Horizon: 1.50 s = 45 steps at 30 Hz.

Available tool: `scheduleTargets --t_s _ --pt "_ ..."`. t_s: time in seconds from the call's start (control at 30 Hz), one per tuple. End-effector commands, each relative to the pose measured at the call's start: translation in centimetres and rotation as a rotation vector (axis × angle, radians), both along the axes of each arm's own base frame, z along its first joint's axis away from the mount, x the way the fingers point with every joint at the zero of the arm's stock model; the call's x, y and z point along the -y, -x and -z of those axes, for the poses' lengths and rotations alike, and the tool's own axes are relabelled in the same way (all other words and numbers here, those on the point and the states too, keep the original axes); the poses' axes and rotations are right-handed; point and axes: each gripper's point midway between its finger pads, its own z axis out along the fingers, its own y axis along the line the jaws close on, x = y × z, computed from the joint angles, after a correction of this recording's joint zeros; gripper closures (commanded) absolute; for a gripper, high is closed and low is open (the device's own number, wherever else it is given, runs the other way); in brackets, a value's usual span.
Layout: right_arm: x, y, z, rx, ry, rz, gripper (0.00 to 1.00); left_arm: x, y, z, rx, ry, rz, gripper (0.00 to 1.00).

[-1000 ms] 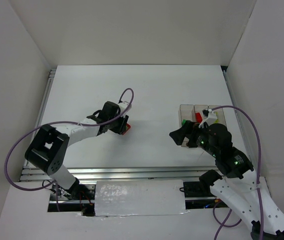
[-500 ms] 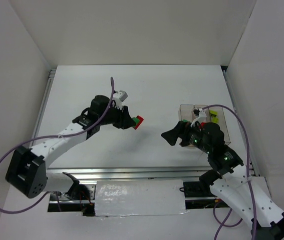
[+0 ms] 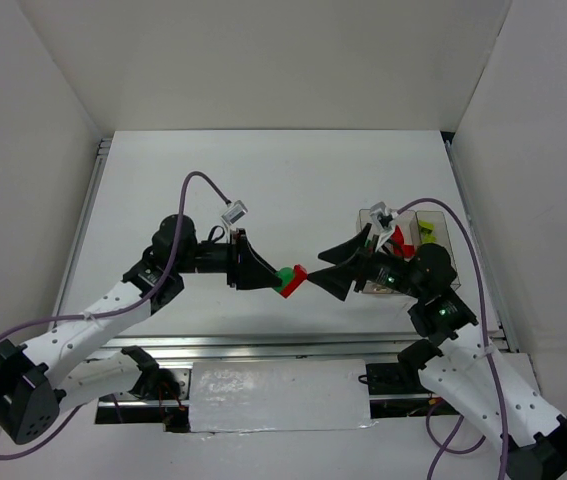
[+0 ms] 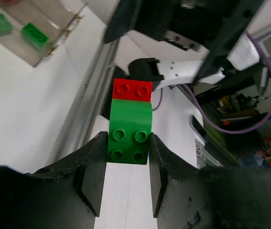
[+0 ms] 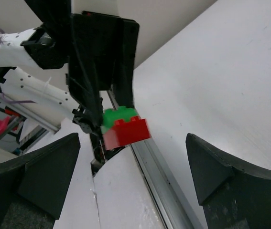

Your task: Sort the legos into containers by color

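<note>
I count two arms at the worktop's (image 3: 293, 170) 6 o'clock edge, the left arm (image 3: 113, 300) and the right arm (image 3: 468, 375). Each has one purple cable (image 3: 201, 178) and two fingers (image 4: 94, 176), so four fingers in all. Near the middle are two legos stuck together: one green lego (image 4: 129, 133) and one red lego (image 4: 132, 89). At 3 o'clock sits one row of clear containers (image 3: 443, 228), partly hidden, so I can't count its bins. Inside it I count two whole green bricks (image 4: 35, 35), one red piece (image 3: 396, 239) and one yellow-green piece (image 3: 426, 237).
</note>
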Motion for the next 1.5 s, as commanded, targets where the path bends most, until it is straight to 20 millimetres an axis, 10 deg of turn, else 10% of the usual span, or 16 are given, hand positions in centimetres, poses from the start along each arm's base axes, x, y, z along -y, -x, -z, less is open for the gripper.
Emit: scheduleTargets --t_s 0.0,0.97,1.13,1.27,1.47 --pt "-0.7 0.6 -1.5 0.048 -0.031 -0.076 0.02 -0.1 2.1 -3.5 0.081 0.112 0.084 1.00" --pt "-3.7 3.7 -1.6 0.024 -0.123 -0.342 0.23 1.0 2.7 -4.0 0.087 0.145 0.124 1.00" --pt "-4.2 4.0 -1.2 0.019 -0.120 -0.367 0.36 0.9 2.7 -4.3 0.100 0.145 0.118 1.00" --pt "-4.4 4.3 -1.2 0.023 -0.127 -0.381 0.76 0.9 2.7 -4.4 0.101 0.143 0.120 1.00" --pt "-4.1 4.2 -0.5 0.079 -0.083 -0.363 1.00 0.7 1.8 -3.4 0.094 0.094 0.062 1.00"
